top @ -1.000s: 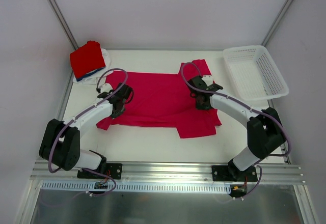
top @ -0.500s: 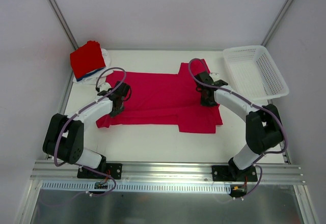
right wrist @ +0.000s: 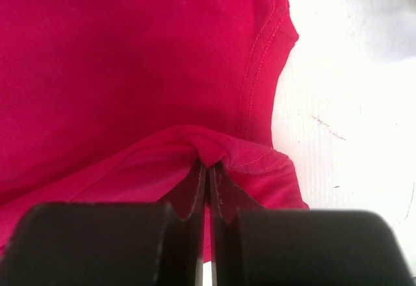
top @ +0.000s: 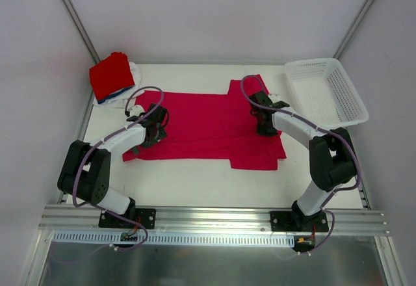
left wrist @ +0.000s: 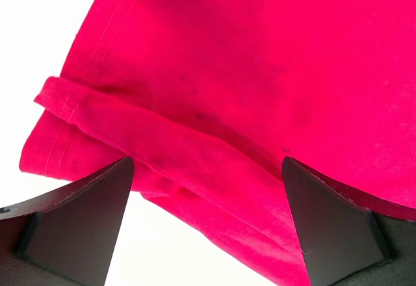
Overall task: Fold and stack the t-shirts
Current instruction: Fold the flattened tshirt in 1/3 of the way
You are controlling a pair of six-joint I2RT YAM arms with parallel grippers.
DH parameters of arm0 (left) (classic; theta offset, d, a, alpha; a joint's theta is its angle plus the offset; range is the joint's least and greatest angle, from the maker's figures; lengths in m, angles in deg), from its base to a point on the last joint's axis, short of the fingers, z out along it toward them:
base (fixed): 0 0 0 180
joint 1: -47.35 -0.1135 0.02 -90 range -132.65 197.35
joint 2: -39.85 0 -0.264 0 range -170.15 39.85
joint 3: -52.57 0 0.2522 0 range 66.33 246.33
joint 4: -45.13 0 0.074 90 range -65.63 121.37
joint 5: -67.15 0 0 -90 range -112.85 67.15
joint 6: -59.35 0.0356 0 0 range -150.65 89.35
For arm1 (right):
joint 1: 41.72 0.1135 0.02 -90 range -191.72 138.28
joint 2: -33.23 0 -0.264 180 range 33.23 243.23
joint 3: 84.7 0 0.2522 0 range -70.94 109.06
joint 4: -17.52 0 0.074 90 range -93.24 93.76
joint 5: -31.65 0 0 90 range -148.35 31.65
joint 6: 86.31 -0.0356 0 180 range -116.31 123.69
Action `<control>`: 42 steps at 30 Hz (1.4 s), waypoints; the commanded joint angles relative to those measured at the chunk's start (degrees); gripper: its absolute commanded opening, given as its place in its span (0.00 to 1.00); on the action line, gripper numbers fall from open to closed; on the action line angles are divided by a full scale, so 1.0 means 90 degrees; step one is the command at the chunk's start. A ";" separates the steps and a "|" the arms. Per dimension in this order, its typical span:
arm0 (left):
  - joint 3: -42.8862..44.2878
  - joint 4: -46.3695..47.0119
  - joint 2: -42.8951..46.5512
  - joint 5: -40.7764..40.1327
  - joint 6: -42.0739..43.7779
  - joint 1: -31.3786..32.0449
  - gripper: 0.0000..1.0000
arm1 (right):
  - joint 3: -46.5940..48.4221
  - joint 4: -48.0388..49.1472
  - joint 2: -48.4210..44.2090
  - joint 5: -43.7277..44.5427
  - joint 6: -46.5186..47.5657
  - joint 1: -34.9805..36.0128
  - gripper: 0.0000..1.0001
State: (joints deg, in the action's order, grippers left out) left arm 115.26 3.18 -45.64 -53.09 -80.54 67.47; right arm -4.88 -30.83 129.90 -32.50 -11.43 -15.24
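Top external view is showing us the folded t-shirts [top: 112,76] sitting stacked at the table's [top: 195,175] far left corner, while our left gripper [top: 151,132] is hanging released, jaws wide, over the left hem of the crimson-pink t-shirt [top: 201,123] lying spread across the table's middle. Our right gripper [top: 265,127] is clenching a raised fold of that shirt near its right end, and the white mesh basket [top: 328,94] is sitting at the far right corner.
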 commanded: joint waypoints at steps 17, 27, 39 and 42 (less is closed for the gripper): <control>-0.0046 0.0251 -0.0208 -0.0361 0.0221 -0.0077 0.98 | -0.0074 0.0054 -0.0027 0.0292 0.0214 -0.0852 0.01; -0.0143 0.0299 -0.0081 -0.0098 0.0172 -0.0058 0.97 | 0.0597 -0.0014 0.0451 0.0009 0.0205 -0.1038 0.89; -0.0153 0.0300 0.0621 -0.0136 0.0192 0.0040 0.95 | 0.1440 -0.0903 -0.0297 0.0547 0.0517 -0.1038 0.99; -0.0318 0.0290 0.0954 -0.0078 0.0143 0.0127 0.95 | 0.0602 -0.0991 -0.1379 0.0400 0.0381 -0.1019 0.99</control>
State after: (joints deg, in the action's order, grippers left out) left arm 113.57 5.81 -40.71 -54.33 -79.22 67.69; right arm 4.59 -35.05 128.91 -29.24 -7.84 -24.37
